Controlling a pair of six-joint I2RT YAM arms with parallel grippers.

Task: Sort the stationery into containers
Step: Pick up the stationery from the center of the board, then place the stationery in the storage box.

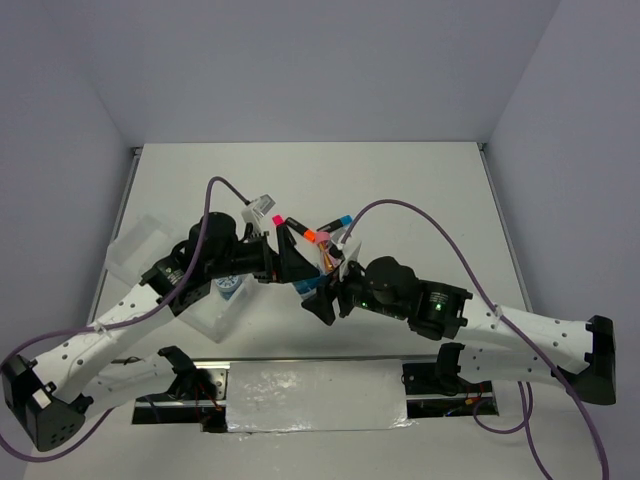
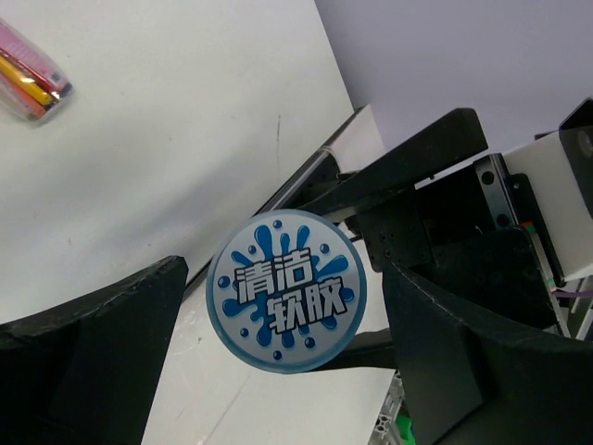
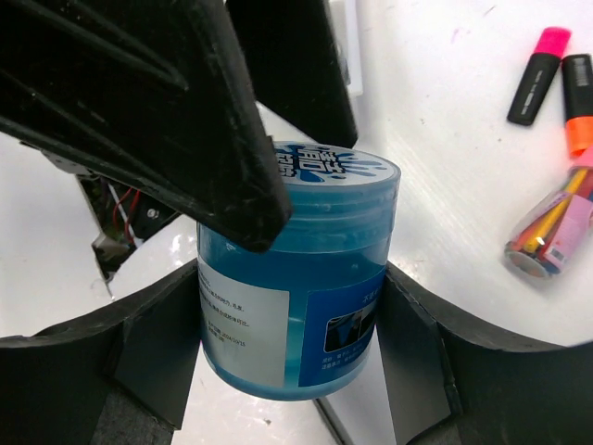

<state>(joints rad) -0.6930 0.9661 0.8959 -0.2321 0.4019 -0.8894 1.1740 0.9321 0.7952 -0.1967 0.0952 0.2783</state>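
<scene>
right gripper (image 3: 289,311) clamped on blue jar (image 3: 343,269), one finger on each side wall, jar upright in the right wrist view, printed labels on its side, blue lid with white lettering on top, held up off the table (image 1: 400,180)

left gripper (image 2: 285,278) faces the lid head-on, jaws spread, a finger either side of the lid; left wrist view shows a thin gap on both sides, so not pinching it. in the right wrist view one left finger (image 3: 185,120) crosses in front of the lid's edge, the other sits behind it

both arms meet mid-table in the top view, just in front of the loose stationery

beyond the jar: pink-capped marker (image 3: 536,76) and orange-capped marker (image 3: 578,102) lie side by side on the table, near each other; clear tube (image 3: 549,232) with coloured sticks inside lies just below them; blue-capped marker (image 1: 342,219) close by, behind the grippers

trays (image 1: 140,245) at the left side of the table, under and past the left arm; a second blue round item (image 1: 230,287) sits in the nearer tray, patterned top showing, partly hidden by the arm
</scene>
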